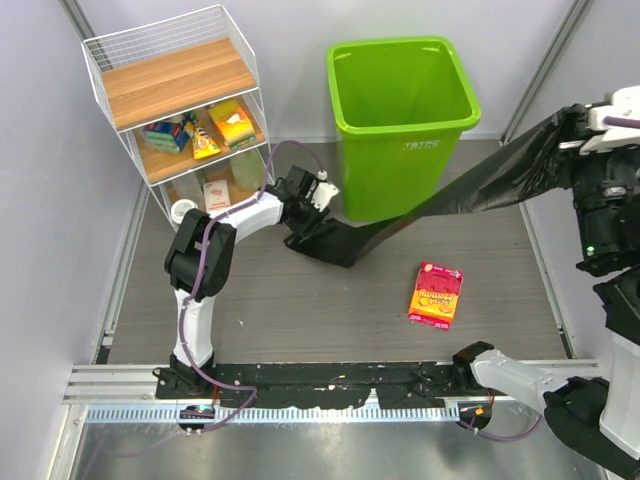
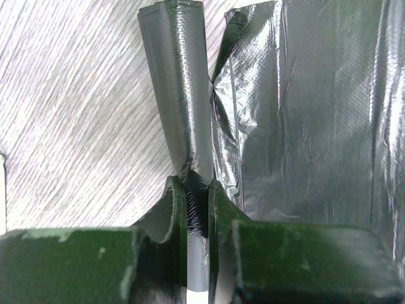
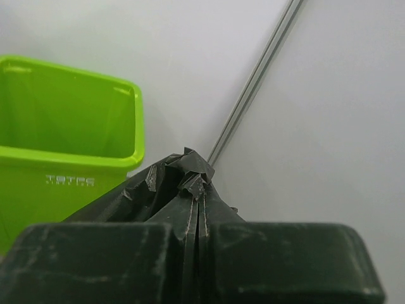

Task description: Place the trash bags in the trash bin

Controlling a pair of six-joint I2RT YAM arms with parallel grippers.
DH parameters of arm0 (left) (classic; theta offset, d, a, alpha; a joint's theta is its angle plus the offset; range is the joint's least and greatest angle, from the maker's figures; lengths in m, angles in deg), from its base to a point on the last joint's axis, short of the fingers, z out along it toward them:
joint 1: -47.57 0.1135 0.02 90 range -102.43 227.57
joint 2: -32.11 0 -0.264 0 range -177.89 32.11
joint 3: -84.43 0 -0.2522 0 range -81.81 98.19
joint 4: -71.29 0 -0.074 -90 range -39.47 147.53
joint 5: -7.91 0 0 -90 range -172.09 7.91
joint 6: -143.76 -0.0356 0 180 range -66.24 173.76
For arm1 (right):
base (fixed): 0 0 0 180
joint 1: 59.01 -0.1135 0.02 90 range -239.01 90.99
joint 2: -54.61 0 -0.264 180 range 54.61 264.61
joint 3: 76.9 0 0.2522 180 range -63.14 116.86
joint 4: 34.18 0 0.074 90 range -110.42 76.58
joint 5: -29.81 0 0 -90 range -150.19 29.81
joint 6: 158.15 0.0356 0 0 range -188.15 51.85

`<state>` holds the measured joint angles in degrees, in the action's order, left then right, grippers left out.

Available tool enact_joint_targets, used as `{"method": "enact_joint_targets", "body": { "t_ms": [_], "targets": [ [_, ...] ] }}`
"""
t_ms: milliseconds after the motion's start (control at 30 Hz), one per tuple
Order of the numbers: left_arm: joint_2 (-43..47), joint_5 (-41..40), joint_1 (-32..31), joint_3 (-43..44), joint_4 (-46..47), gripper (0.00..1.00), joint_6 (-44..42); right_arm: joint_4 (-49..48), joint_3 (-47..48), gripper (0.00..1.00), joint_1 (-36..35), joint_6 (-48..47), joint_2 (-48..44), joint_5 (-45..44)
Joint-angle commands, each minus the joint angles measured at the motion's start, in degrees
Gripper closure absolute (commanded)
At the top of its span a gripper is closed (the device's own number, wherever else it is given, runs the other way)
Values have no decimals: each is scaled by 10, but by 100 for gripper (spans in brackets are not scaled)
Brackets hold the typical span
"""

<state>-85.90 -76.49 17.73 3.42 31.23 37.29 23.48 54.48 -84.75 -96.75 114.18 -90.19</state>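
Note:
A glossy black trash bag [image 1: 470, 190] stretches low across the table in front of the lime-green trash bin [image 1: 400, 150], from the left gripper up to the right one. My left gripper [image 1: 305, 228] is down on the table left of the bin. In the left wrist view that gripper [image 2: 197, 190] is shut on a twisted fold of the bag [image 2: 316, 126]. My right gripper [image 1: 572, 135] is raised to the right of the bin. The right wrist view shows it [image 3: 198, 187] shut on a bunched corner of the bag [image 3: 139, 190], with the bin [image 3: 63, 126] to its left.
A white wire shelf [image 1: 180, 100] with wooden boards and small packets stands at the back left. A pink and orange snack packet [image 1: 436, 293] lies on the table in front of the bin. Grey walls close in both sides and the back.

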Motion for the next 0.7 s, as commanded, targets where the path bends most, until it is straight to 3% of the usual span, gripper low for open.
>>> {"method": "enact_joint_targets", "body": {
  "t_ms": [0, 167, 433, 567, 667],
  "targets": [
    [44, -28, 18, -26, 10, 100, 24, -20, -70, 99, 2, -3, -8, -15],
    [117, -16, 45, -54, 20, 100, 44, -2, -155, 99, 2, 6, -5, -4],
    [233, 71, 73, -101, 14, 100, 65, -6, -282, 98, 21, 20, 13, 51],
    [283, 134, 73, -117, 3, 100, 66, -15, -352, 86, 29, 24, 23, 102],
    [308, 172, 73, -115, -15, 100, 60, -8, -368, 65, 29, 27, 27, 158]
  ]
}}
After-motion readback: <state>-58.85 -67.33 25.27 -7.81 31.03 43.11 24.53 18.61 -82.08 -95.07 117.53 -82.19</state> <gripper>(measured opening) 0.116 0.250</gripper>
